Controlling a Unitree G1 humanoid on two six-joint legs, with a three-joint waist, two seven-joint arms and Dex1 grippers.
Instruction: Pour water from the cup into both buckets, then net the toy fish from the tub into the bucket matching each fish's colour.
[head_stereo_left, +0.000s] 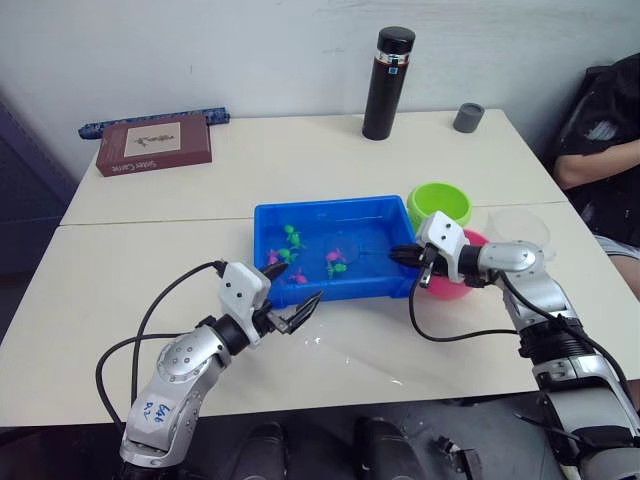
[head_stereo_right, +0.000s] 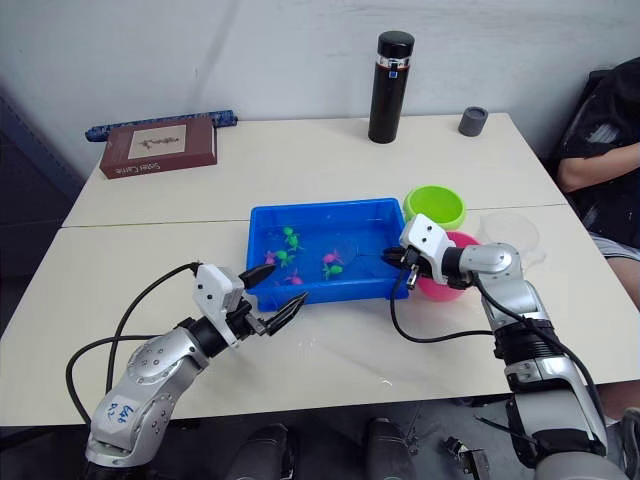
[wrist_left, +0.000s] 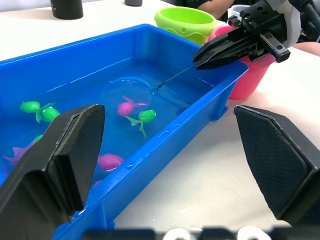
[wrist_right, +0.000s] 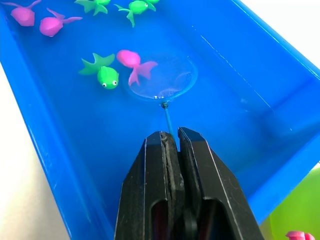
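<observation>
The blue tub (head_stereo_left: 340, 292) sits mid-table with water and several toy fish in it, green ones (head_stereo_left: 292, 236) and pink ones (head_stereo_left: 337, 258). My right gripper (head_stereo_left: 395, 255) is over the tub's right end, shut on the thin handle of a small net (wrist_right: 165, 80). The net's hoop lies in the water beside a pink fish (wrist_right: 131, 61) and a green fish (wrist_right: 104, 74). My left gripper (head_stereo_left: 300, 282) is open and empty just before the tub's near-left corner. The green bucket (head_stereo_left: 440, 203) and the pink bucket (head_stereo_left: 448, 288) stand right of the tub. The clear cup (head_stereo_left: 520, 228) stands behind my right arm.
A tall black flask (head_stereo_left: 388, 82) and a grey cap (head_stereo_left: 468, 117) stand at the back. A brown box (head_stereo_left: 155, 144) and a blue strip (head_stereo_left: 150, 122) lie at the back left. A person (head_stereo_left: 600, 140) sits at the table's right side. Water drops wet the table in front of the tub.
</observation>
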